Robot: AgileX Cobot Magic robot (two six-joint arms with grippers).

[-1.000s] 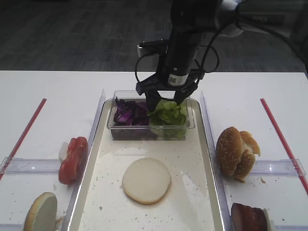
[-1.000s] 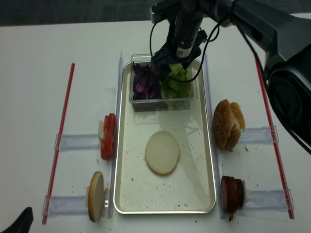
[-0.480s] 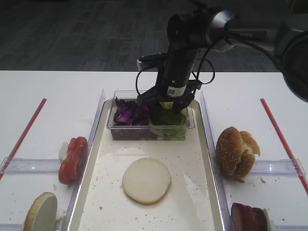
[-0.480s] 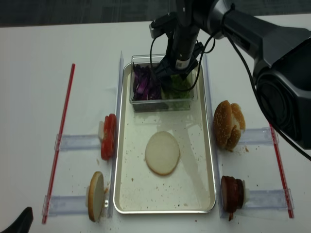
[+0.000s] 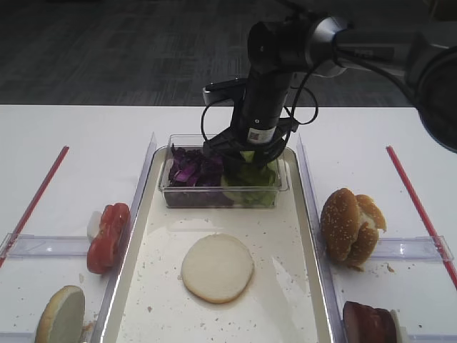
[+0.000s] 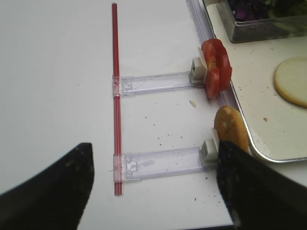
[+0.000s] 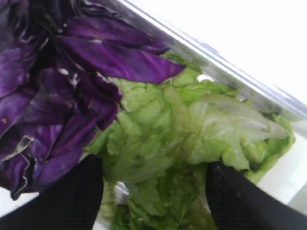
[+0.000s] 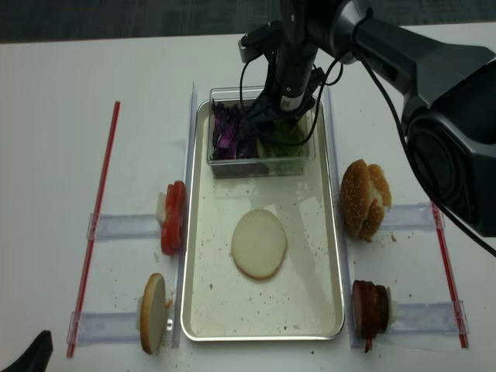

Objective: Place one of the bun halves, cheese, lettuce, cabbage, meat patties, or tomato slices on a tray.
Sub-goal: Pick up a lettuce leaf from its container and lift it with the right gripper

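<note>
The right gripper [image 7: 153, 191], spread astride the lettuce [image 7: 192, 139], should be closed on one leaf only.

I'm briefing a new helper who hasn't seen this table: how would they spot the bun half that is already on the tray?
Start at the long cream-white tray in the middle of the table, with the clear tub of purple and green leaves at its far end. In its open middle lies the bun half, flat and alone. Unlike the seeded buns outside the rim, it is a pale, smooth, seedless disc.
</note>
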